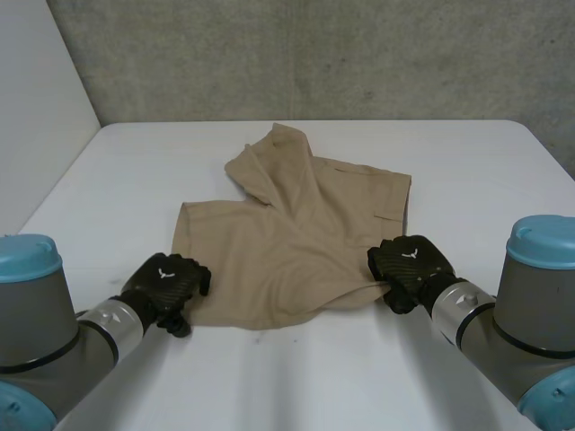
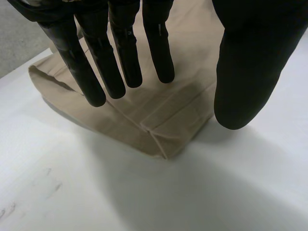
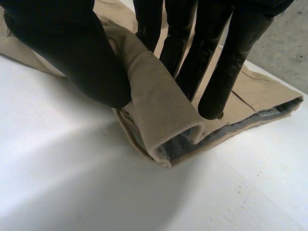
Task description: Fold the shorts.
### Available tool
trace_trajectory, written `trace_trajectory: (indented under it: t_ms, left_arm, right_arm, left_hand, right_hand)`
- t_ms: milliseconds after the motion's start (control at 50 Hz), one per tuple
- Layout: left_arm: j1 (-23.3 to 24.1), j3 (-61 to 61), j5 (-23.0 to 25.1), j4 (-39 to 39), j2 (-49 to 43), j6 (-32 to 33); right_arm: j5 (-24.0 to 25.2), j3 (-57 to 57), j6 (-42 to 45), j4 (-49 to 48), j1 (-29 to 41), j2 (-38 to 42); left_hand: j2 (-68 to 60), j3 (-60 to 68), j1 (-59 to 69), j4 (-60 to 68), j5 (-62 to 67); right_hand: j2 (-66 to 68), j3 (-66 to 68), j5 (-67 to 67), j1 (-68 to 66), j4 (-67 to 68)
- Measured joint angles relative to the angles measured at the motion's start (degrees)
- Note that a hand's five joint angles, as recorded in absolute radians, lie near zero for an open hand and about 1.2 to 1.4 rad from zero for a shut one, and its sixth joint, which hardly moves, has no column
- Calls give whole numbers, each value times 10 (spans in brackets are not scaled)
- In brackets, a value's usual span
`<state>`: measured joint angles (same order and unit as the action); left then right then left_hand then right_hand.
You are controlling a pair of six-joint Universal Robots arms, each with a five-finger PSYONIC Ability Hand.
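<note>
One pair of tan shorts (image 1: 296,238), logged at the middle of the white desk (image 1: 485,171). They are spread mostly flat, with one part rumpled toward the far side and the long near edge facing my arms.

Item, left hand (image 1: 166,285): at the near left corner of the shorts. From its wrist camera I read the fingers (image 2: 120,57) as straight and spread over that corner, the thumb well apart from them, nothing gripped. I cannot tell whether the fingertips touch the cloth.

Item, right hand (image 1: 409,268): at the near right corner. Its thumb (image 3: 72,53) and fingers pinch a raised ridge of cloth between them, clamped on the shorts. The hem below it has lifted enough to show a grey inner lining (image 3: 185,142).

Handling, my estimate:
- Woven twill, light and soft, with no stiffness of its own. It will drape and sag from any single hold.
- The hems and seamed corners are thicker and should give the firmest pinch.
- The desk looks smooth, so the cloth may slide rather than lift if it is dragged.

Where I would hold: both near corners at once, thumb under the edge and fingers on top. The left corner is not yet taken.
</note>
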<state>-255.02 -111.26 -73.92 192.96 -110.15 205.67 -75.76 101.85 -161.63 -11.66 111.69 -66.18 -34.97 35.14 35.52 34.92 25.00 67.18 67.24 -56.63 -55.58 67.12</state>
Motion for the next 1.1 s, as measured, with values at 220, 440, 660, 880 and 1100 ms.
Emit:
trace_trajectory:
  t_ms: [220, 440, 660, 880, 1100]
  left_arm:
    - [-11, 11, -1, 32, -24, -1]
    - [-20, 23, 0, 32, -35, -1]
    - [-22, 17, -4, 24, -16, -1]
    - [-25, 11, -5, 22, 13, -7]
    - [-28, 11, -20, -18, 65, -4]
  right_arm:
    - [0, 0, 0, 0, 1, 0]
    - [-2, 0, 2, 1, 1, -1]
    - [-5, -14, 7, 60, -9, -15]
    - [-21, -19, 10, 100, -28, -18]
    - [-54, -18, 42, 84, -25, -40]
  left_hand:
    - [-85, 80, 85, 82, 76]
    - [-329, 322, 280, 334, 303]
    - [-332, 326, 280, 337, 303]
    - [-334, 328, 280, 337, 303]
    - [-334, 328, 279, 337, 303]
  right_hand:
    - [0, 0, 0, 0, 0]
    - [-28, -27, 21, 10, -27]
    - [-244, -251, 243, 188, -253]
    - [-120, -124, 131, 87, -123]
    - [1, 4, 8, 30, 12]
